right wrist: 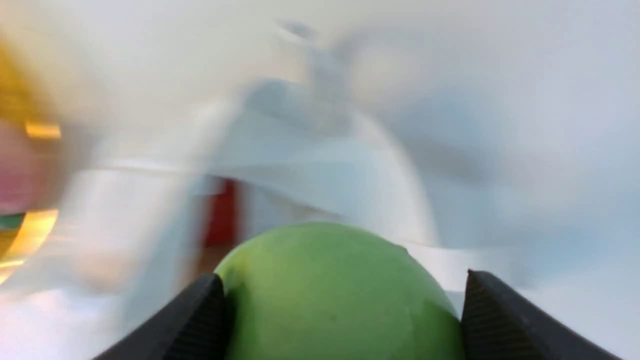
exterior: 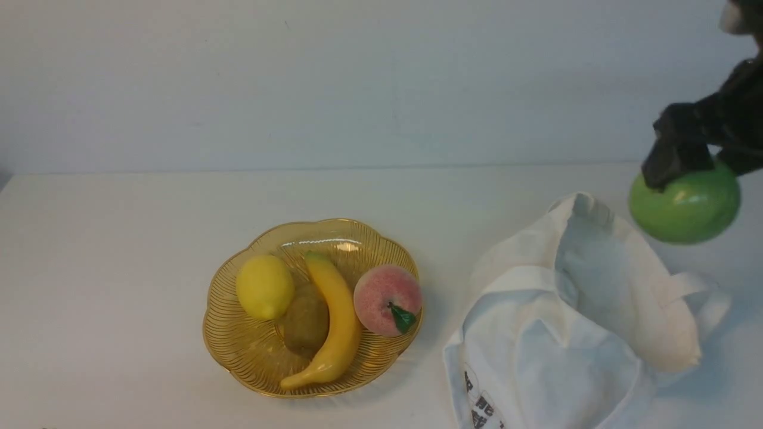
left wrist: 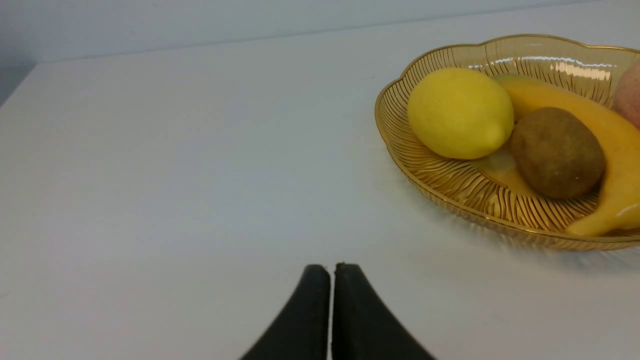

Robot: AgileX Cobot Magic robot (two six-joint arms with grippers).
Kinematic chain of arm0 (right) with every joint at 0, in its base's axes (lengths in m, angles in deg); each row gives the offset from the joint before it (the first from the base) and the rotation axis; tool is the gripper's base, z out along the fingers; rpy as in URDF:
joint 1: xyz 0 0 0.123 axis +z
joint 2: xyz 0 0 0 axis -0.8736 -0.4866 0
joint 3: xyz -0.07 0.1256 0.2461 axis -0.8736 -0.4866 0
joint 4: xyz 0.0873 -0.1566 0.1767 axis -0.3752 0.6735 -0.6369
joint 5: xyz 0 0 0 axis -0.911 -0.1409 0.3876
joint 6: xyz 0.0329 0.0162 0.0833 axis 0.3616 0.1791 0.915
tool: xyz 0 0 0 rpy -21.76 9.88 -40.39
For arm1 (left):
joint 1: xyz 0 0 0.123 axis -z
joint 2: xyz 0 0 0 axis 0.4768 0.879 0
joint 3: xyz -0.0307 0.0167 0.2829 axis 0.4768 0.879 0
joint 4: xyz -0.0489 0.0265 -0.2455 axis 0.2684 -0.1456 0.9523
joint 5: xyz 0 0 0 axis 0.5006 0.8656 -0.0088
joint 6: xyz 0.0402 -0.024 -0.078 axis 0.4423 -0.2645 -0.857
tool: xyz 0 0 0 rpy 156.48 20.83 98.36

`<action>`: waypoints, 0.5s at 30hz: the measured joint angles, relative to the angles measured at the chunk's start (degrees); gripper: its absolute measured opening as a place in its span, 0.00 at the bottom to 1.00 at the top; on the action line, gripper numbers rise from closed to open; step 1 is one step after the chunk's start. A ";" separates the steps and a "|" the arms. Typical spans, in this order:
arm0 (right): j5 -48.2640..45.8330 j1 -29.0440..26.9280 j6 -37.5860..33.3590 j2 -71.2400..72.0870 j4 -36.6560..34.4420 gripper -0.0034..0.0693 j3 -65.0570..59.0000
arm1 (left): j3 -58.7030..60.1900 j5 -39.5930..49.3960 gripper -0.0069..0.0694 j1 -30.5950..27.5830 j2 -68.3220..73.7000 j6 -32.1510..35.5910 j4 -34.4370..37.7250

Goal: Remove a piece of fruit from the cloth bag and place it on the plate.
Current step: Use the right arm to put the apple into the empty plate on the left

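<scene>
Front view: the right hand (exterior: 697,164) is clamped around the green apple (exterior: 685,208) and holds it in the air, well off to the right of the plate (exterior: 250,357), out past the cloth bag (exterior: 572,310). The bag lies slumped open on the desk (exterior: 119,268), just right of the plate. On the plate are a lemon (exterior: 264,286), a kiwi (exterior: 305,322), a banana (exterior: 337,322) and a peach (exterior: 384,298).

Left wrist view: the left hand (left wrist: 331,272) is closed with nothing in it, fingers pressed together, low over bare desk near the plate's lemon side.

Right wrist view: pretty blurry, but the apple (right wrist: 340,295) sits snug between both fingers (right wrist: 200,315), with white bag fabric (right wrist: 325,150) behind it and a bit of amber plate rim (right wrist: 30,235) at the picture's edge.
</scene>
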 joint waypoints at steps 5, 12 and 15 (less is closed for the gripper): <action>7.06 12.07 -7.35 -4.54 -15.54 0.80 0.17 | 0.00 0.00 0.08 0.00 0.00 0.00 0.00; 21.26 24.78 -9.08 -17.77 -18.71 0.80 1.00 | 0.00 0.00 0.08 0.00 0.00 0.00 0.00; 26.45 27.73 -9.32 -23.36 -17.70 0.80 4.37 | 0.00 0.00 0.08 0.00 0.00 0.00 0.00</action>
